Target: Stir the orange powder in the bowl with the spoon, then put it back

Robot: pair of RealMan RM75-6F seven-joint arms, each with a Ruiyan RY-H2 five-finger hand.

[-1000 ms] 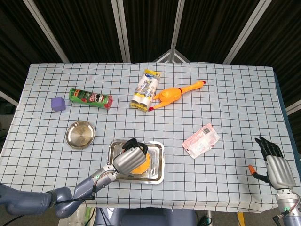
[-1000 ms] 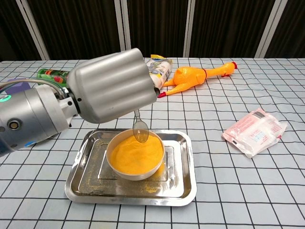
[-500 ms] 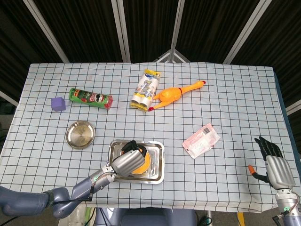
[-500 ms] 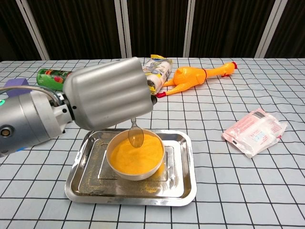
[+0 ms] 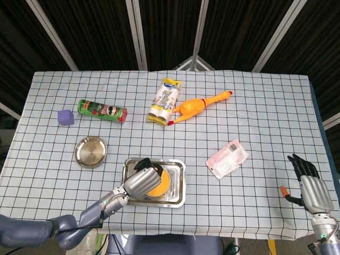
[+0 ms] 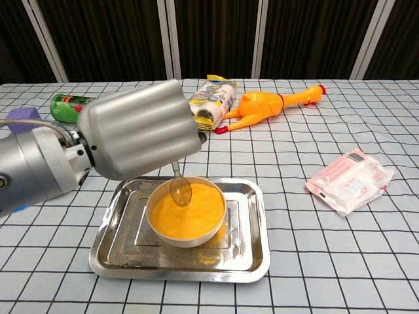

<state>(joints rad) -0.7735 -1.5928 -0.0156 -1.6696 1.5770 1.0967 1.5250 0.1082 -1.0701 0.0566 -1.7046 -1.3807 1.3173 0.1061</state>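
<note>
The left hand (image 6: 134, 134) grasps the spoon (image 6: 180, 190), which hangs almost upright, its tip at the orange powder (image 6: 190, 212) in the bowl (image 6: 186, 237) directly below. The right hand (image 5: 309, 186), fingers apart and holding nothing, rests well apart.

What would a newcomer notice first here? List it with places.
The left hand looms large at the near edge, holding a spoon over the bowl of orange powder, which sits in a steel tray. Farther back, a bright rubber chicken lies beside a wrapped pack of rolls.
</note>
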